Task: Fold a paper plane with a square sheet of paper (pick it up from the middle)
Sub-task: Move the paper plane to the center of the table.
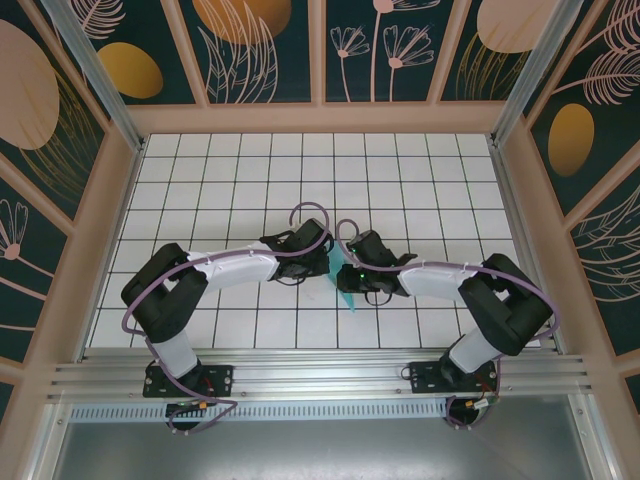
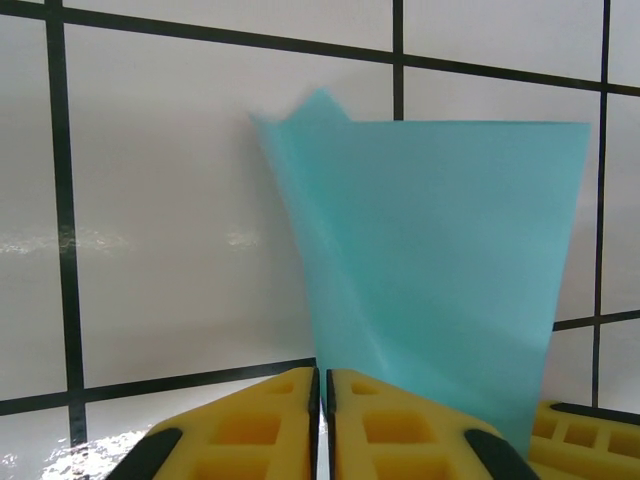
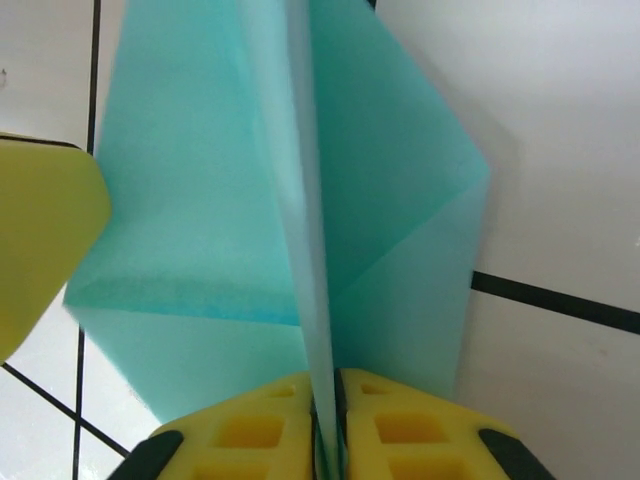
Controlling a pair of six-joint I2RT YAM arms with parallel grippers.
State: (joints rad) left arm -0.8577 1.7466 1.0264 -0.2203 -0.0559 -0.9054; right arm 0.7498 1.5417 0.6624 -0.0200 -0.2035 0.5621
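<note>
Pulling apart could tear your paper plane (image 3: 200,200): right pincer (image 3: 326,395) clenched on its ridge, left pincer (image 2: 322,395) clenched, hold unclear.

Overhead: paper plane (image 1: 348,298) mostly hidden beneath right claw (image 1: 343,276); right wrist: top cropped; left wrist: corner blurred.

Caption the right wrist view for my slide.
Right gripper shut on the central fold of a light cyan paper sheet above a white gridded table.
</note>
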